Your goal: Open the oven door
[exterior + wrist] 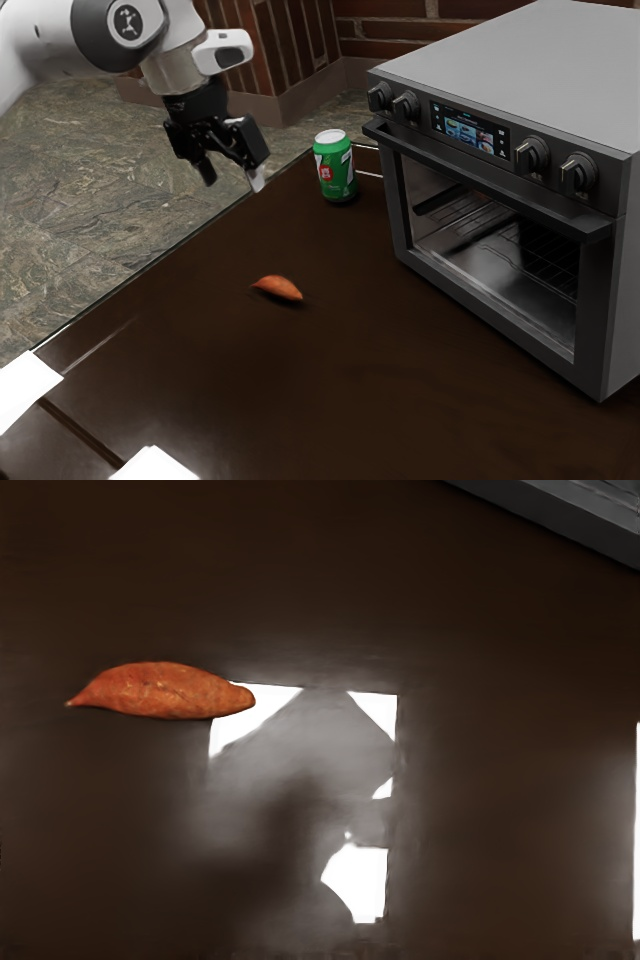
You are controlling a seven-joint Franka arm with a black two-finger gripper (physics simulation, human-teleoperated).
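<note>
My gripper (232, 178) hangs above the table's far edge in the exterior view, its two fingers apart with nothing between them. The grey oven (530, 70) stands at the exterior view's right, well away from the gripper. Its door (575, 372) is closed, with racks visible through the glass, and a dark bar handle (480, 178) runs along the door's top. In the wrist view, part of the oven (570, 515) crosses the upper right corner.
A green can (335, 168) stands between the gripper and the oven, near the table's far edge. An orange sweet potato (278, 288) lies on the dark table (300, 390), and this sweet potato (160, 691) appears in the wrist view beside bright reflections.
</note>
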